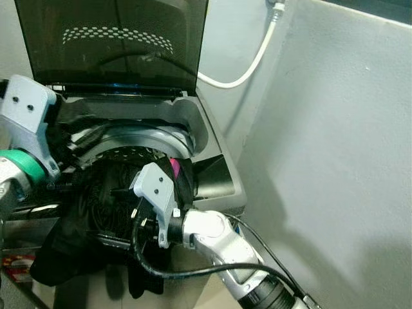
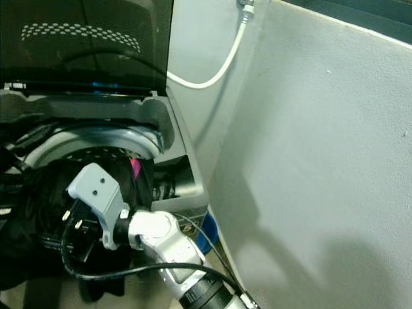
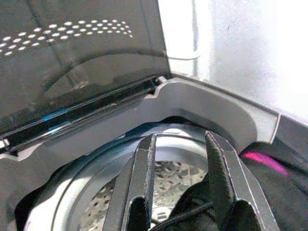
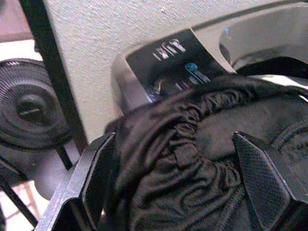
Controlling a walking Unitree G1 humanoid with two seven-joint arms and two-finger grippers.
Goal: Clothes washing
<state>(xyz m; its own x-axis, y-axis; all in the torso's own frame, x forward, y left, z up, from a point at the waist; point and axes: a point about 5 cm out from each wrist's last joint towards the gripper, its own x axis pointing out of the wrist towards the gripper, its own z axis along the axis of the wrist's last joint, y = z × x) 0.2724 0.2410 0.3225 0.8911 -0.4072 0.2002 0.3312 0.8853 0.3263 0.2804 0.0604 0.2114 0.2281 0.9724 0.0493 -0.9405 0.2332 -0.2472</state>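
Note:
A grey top-loading washing machine (image 1: 207, 125) stands with its dark lid (image 1: 116, 45) raised and the perforated drum (image 3: 168, 175) exposed. A black garment (image 1: 64, 244) with a pink patch (image 1: 174, 168) lies across the drum mouth and hangs down the front. My right gripper (image 4: 171, 137) is at the front rim, open, its fingers (image 4: 260, 178) wide apart around the garment's gathered waistband. Over the drum's left side, my left gripper (image 3: 180, 138) is open, with black cloth (image 3: 192, 214) bunched low between its fingers.
A white hose (image 1: 248, 71) curves down the wall behind the machine. A grey wall (image 1: 335, 161) runs close along the right side. The control panel (image 4: 173, 62) sits at the machine's front corner, with a round black grille (image 4: 29, 108) beyond it. A blue object (image 2: 206, 241) lies on the floor.

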